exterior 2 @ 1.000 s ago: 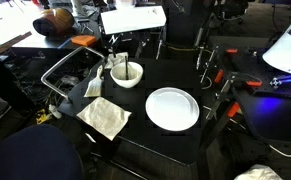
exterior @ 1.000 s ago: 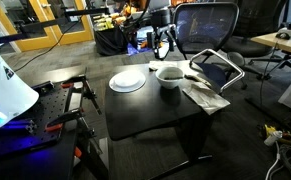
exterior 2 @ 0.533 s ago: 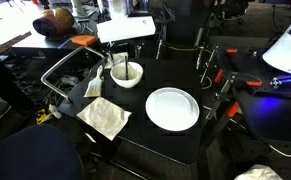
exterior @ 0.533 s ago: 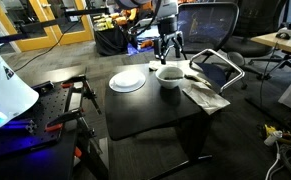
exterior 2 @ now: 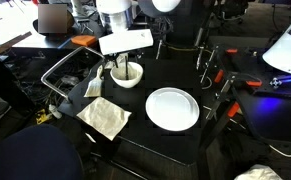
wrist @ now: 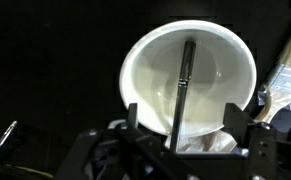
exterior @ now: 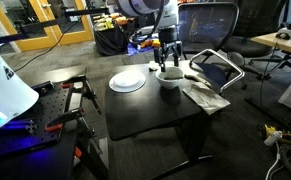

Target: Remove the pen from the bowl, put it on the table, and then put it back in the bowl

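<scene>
The small white bowl (wrist: 190, 85) stands on the black table (exterior: 145, 105) near its far edge; it also shows in both exterior views (exterior: 169, 75) (exterior 2: 126, 74). A dark slender pen (wrist: 182, 85) lies inside it, leaning against the rim. My gripper (wrist: 190, 115) hangs straight above the bowl with its fingers spread either side of the pen, open and empty. In both exterior views the gripper (exterior: 168, 60) (exterior 2: 120, 62) sits just over the bowl.
A flat white plate (exterior 2: 172, 108) (exterior: 127, 81) lies beside the bowl. A crumpled white napkin (exterior 2: 104, 117) lies at the table edge. A metal tube handle is fixed to the table's edge. Black office chairs stand behind, red clamps (exterior: 75, 92) to one side.
My gripper has come down toward the bowl and now hangs close above it. The pen and bowl have not moved.
</scene>
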Controlling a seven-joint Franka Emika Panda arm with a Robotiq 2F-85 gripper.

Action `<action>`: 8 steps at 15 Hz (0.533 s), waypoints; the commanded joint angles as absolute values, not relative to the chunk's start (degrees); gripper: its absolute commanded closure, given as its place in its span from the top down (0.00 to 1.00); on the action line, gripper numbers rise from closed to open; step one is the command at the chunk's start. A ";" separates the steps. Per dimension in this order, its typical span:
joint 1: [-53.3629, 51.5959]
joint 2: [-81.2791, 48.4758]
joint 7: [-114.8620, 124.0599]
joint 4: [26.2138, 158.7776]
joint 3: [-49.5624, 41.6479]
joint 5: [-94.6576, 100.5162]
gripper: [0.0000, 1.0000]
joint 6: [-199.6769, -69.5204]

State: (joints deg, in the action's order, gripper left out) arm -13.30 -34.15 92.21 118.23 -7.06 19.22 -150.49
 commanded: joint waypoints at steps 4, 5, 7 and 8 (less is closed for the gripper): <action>-14.45 -36.54 91.46 116.15 -8.34 16.04 0.66 -150.37; -14.39 -36.89 91.37 115.82 -8.32 15.66 0.71 -150.21; -14.35 -37.52 91.29 115.24 -8.37 14.97 0.72 -150.07; -14.36 -37.90 91.29 114.83 -8.42 14.70 0.71 -150.00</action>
